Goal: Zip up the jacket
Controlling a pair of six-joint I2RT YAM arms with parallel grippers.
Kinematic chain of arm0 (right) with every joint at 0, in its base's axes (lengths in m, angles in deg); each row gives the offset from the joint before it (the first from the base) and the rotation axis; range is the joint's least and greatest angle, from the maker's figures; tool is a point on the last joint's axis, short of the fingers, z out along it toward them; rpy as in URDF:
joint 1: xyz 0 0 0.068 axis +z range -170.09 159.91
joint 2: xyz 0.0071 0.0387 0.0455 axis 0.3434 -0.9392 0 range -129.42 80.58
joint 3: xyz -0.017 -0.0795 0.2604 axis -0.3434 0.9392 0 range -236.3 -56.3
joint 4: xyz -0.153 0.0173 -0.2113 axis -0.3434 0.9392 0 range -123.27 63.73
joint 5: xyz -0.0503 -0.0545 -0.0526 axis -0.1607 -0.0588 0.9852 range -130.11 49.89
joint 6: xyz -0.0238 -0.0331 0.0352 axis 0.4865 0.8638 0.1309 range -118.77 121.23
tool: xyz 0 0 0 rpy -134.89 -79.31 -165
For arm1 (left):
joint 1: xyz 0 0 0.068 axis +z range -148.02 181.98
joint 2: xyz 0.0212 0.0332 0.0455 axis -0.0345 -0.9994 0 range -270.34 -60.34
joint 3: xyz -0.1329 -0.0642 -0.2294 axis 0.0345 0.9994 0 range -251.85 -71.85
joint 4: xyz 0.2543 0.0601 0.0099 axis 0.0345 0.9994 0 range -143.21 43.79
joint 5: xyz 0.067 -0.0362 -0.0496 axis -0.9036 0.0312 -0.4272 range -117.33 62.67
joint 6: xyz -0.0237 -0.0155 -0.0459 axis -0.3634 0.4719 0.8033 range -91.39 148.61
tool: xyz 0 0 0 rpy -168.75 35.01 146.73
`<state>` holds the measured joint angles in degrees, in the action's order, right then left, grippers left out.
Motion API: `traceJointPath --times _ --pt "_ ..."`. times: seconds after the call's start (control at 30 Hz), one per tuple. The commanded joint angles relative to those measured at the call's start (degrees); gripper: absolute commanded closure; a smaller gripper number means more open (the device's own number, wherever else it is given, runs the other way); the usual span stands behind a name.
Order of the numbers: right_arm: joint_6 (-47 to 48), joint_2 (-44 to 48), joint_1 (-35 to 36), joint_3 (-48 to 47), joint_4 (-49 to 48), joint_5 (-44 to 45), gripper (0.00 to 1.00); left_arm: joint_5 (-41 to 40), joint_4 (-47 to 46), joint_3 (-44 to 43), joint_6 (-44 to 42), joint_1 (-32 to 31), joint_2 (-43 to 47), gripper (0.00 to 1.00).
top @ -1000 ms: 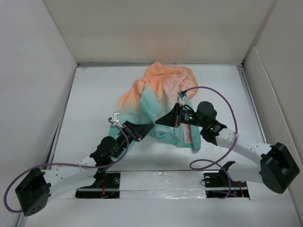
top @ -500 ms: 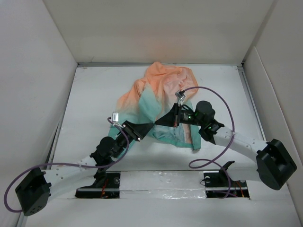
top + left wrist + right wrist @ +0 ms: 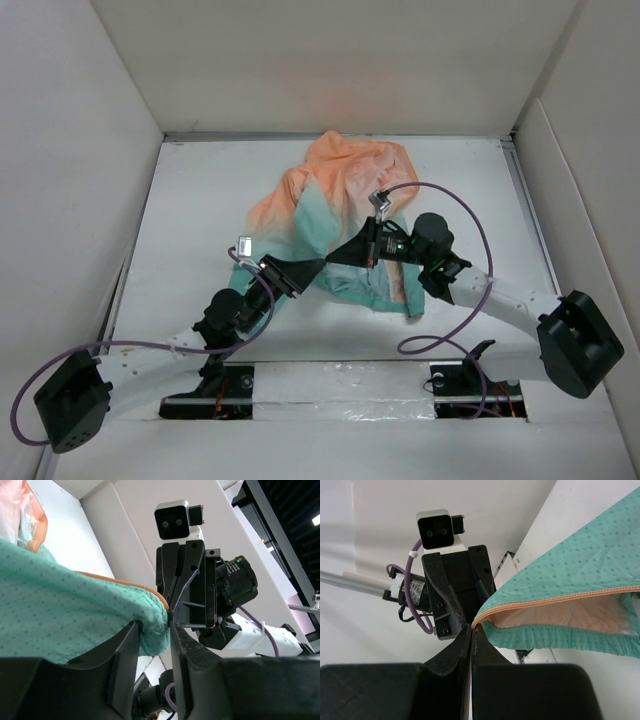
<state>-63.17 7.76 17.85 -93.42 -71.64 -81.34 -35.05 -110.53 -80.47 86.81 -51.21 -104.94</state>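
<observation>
The flat white table point(image 3: 200, 220) is taken as reference. It is enclosed by a rear white panel wall point(image 3: 340, 70), a left white panel wall point(image 3: 70, 150) and a right white panel wall point(image 3: 590, 180). A thin grey metal strip point(image 3: 250, 136) is fitted along its far edge, and a crinkled white tape band point(image 3: 340, 385) along its near edge. Above the table, a dark ceiling framework point(image 3: 285, 510) with one bright lamp point(image 3: 316, 520) is visible.

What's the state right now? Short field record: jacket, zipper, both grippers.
jacket: crumpled on the table, orange part far, teal hem near the arms
zipper: orange tape along the teal edge; slider not visible
left gripper: fingers around a teal hem corner; clamped or not, unclear
right gripper: shut on a jacket hem corner at the zipper's end
tips: facing each other, close together
</observation>
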Motion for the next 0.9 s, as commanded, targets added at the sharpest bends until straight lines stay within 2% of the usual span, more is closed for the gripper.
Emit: traceJointPath --times 0.0,0.3,0.5,0.53,0.57,0.63,0.7,0.8,0.83,0.87 --pt "-0.99 -0.22 -0.14 -1.37 -5.13 -1.22 1.0 1.4 -5.35 -0.78 -0.89 -0.16 -0.14 0.75" --pt "-1.16 -0.57 -0.67 -1.02 -5.4 -0.95 1.0 0.96 -3.5 -0.61 -0.89 -0.16 1.44 1.0" --pt "0.06 -1.45 -1.19 -2.16 -3.65 -0.43 0.99 0.35 -2.89 -0.34 -0.45 -0.16 1.97 1.0" --pt "0.76 -1.28 -1.19 -2.42 -2.42 0.1 0.93 -0.09 -1.58 -0.43 -0.28 -0.16 2.23 1.0" --pt "1.55 -0.23 -1.19 -2.51 -1.45 0.62 0.73 -0.79 -0.35 -0.6 -0.1 -0.16 2.67 1.0" --pt "4.62 2.92 -1.72 -2.43 3.28 3.07 0.51 -2.37 3.77 -1.48 0.08 -0.16 3.81 1.0" --pt "8.83 5.65 -2.33 -2.17 10.29 5.36 0.44 -2.91 4.84 -1.66 -0.53 0.36 4.69 1.0" --pt "12.71 12.05 -2.95 -0.85 18.9 10.72 0.43 -3.52 6.43 -1.92 -0.98 0.37 5.66 1.0" --pt "13.42 14.08 -3.47 0.72 21.12 13.78 0.46 -3.7 7.04 -2.1 -1.24 0.37 5.58 1.0" --pt "13.86 16.19 -3.48 1.78 22.88 15.73 0.61 -3.7 7.13 -2.1 -1.41 0.37 5.49 1.0"
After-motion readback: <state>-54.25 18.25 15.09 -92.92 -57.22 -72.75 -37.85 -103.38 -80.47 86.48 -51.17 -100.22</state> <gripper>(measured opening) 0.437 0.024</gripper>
